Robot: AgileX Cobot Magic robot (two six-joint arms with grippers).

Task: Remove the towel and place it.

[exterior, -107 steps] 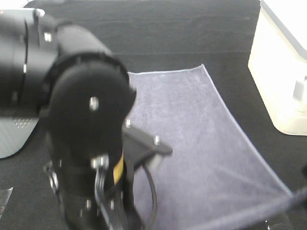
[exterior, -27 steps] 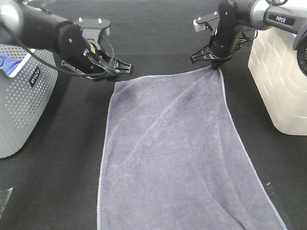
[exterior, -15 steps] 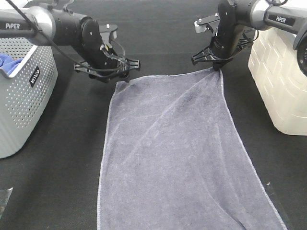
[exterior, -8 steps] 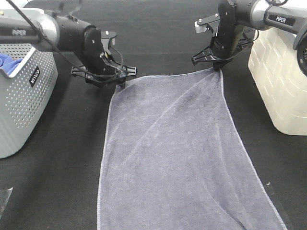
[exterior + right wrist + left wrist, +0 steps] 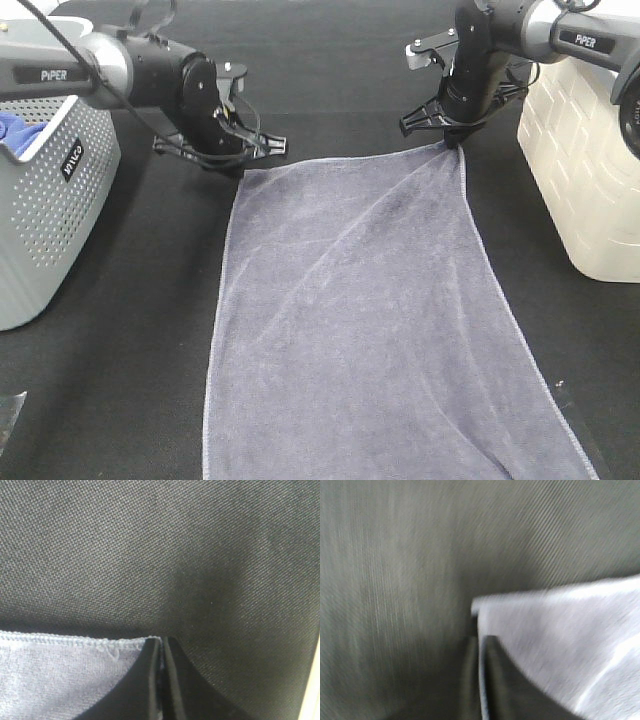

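Note:
The grey-lavender towel lies spread flat on the black table, its long side running from the far middle toward the near edge. My left gripper is nearly closed just above the table beside the towel's far left corner; the corner lies flat on the table, not between the fingers. My right gripper is shut on the far right corner; the right wrist view shows the fingers closed on the stitched hem of the towel.
A grey perforated basket with a bright blue cloth inside stands at the left. A cream plastic bin stands at the right. The black table cloth shows beyond the towel.
My left gripper has moved a long way to the far left corner. The right gripper has also moved a long way to its corner.

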